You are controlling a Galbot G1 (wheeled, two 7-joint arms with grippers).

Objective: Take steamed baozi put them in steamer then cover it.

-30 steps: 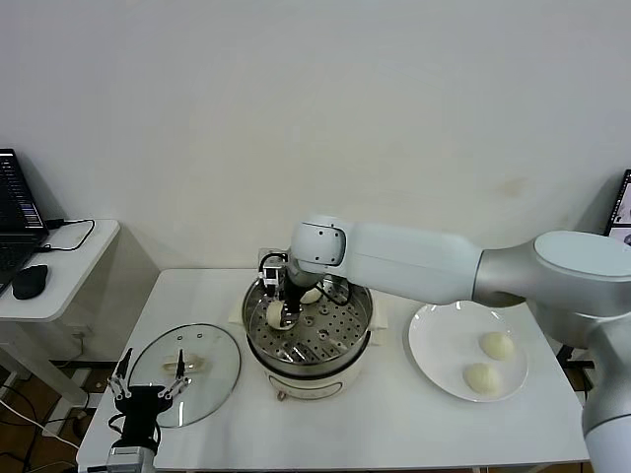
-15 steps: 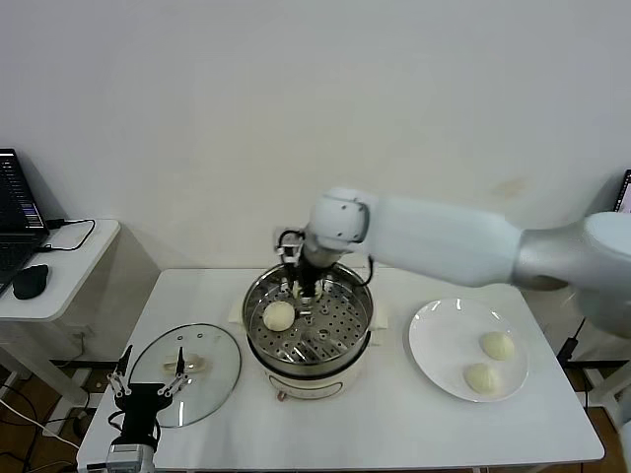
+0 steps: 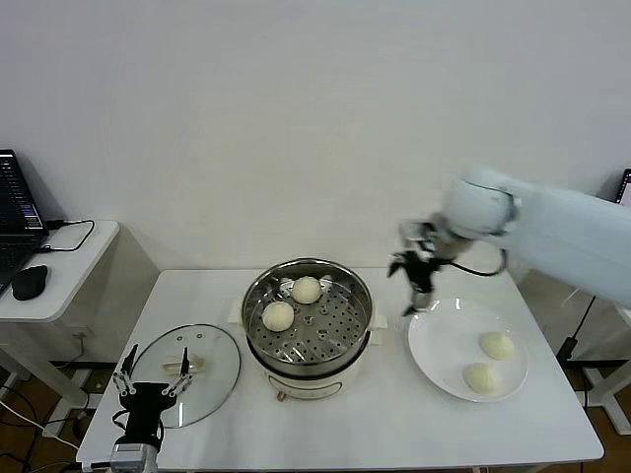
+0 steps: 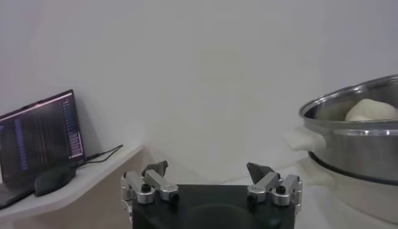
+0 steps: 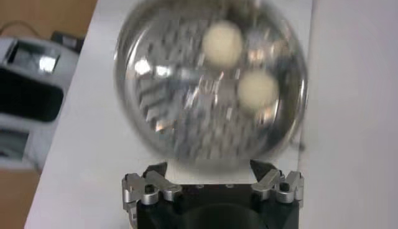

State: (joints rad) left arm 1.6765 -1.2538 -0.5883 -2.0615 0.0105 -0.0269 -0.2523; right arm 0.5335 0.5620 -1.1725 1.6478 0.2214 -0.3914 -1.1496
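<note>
The steamer point(image 3: 308, 325) sits in the middle of the white table point(image 3: 394, 424), a shiny metal pot with holes in its floor on a cream base; two steamed baozi lie inside it, one bun point(image 3: 307, 290) at about 12 o'clock in the pot and another bun point(image 3: 278, 315) at about 9 o'clock, close together but not touching; the other two buns are on the white plate point(image 3: 439, 345) at 3 o'clock from the steamer, one point(image 3: 497, 345) near the plate's right side and one point(image 3: 480, 377) just below it toward 5 o'clock; the cover point(image 3: 187, 372), a clear glass lid with a cream handle, lies flat on the table at 8 o'clock from the steamer, so the pot is not covered yet; the right gripper point(image 3: 413, 284) hangs in the air between the steamer and the plate, above the plate's 11 o'clock edge, with its fingers spread wide and nothing in them; from its wrist camera the right gripper point(image 5: 211, 177) looks down on the pot and its two buns; the left gripper point(image 3: 151, 376) waits high above the table's front left corner, over the near edge of the cover, fingers spread wide and holding nothing; a laptop point(image 3: 15, 217) and a mouse point(image 3: 29, 282) sit on a small side table far off at 9 o'clock.
</note>
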